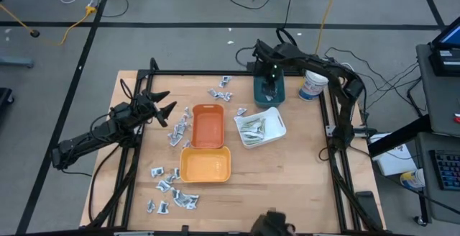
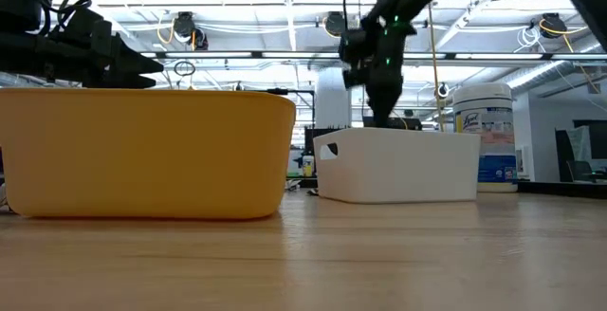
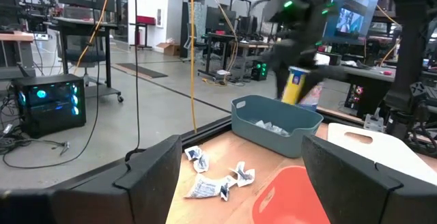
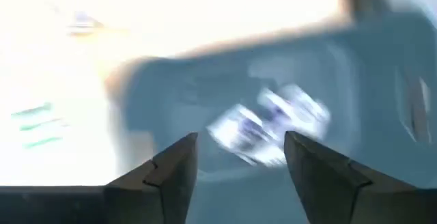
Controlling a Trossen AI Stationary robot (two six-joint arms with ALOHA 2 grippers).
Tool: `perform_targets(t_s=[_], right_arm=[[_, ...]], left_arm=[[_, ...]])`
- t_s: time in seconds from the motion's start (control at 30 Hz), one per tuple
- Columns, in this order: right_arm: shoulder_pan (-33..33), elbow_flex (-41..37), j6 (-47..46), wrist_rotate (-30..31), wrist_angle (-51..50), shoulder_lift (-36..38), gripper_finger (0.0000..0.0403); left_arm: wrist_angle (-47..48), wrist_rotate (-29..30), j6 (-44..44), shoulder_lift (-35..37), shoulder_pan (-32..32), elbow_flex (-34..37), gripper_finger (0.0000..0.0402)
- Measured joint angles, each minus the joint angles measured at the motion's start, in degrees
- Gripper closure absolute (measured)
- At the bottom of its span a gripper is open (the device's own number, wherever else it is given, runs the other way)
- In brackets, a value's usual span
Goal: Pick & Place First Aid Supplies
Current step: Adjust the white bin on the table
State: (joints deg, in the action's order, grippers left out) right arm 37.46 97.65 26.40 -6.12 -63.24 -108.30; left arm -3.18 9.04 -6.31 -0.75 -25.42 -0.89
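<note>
Silvery-white sachets with blue marks lie flat on the table in three loose groups: a far one (image 1: pixel 221 92), one left of the orange tray (image 1: pixel 177 132) and a near one (image 1: pixel 171 189). More sachets (image 4: pixel 270 125) lie inside the teal tray (image 1: pixel 257 92). Pale green-white strips (image 1: pixel 253 126) fill the white tray (image 1: pixel 277 128). My right gripper (image 1: pixel 269 85) hovers open over the teal tray, its fingers (image 4: pixel 174 162) pointing down at those sachets. My left gripper (image 1: pixel 167 109) is open, above the table's left side, level and pointing right.
An orange tray (image 1: pixel 207 126) and a yellow-orange tray (image 1: pixel 205 165) sit at the table's middle. A white tub with a blue label (image 1: pixel 313 85) stands right of the teal tray. A black frame (image 1: pixel 330 132) runs along the table's edges. Bare wood shows near right.
</note>
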Motion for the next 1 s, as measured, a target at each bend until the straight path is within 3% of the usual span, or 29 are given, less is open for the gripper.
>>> perform_targets(t_s=[0.2,0.4,0.53,0.73,1.0], right_arm=[[-5.7,-6.7,10.8,-7.6,3.0,6.5,0.0185],[-12.5,-15.7,14.8,-9.1,9.9,10.3,0.0191],[-16.5,-18.8,14.8,-8.9,14.4,10.3,0.0189],[-18.6,-20.9,9.1,0.2,22.1,6.6,0.0188],[-19.9,-20.8,3.1,-1.5,18.9,3.3,0.0188]], left_arm=[[0.0,0.0,0.0,0.0,0.0,0.0,0.0093],[0.0,0.0,-0.1,0.0,0.0,0.0,0.0094],[0.0,0.0,-0.1,0.0,0.0,0.0,0.0094],[0.0,0.0,-0.1,0.0,0.0,0.0,0.0094],[0.0,0.0,-0.1,0.0,0.0,0.0,0.0094]])
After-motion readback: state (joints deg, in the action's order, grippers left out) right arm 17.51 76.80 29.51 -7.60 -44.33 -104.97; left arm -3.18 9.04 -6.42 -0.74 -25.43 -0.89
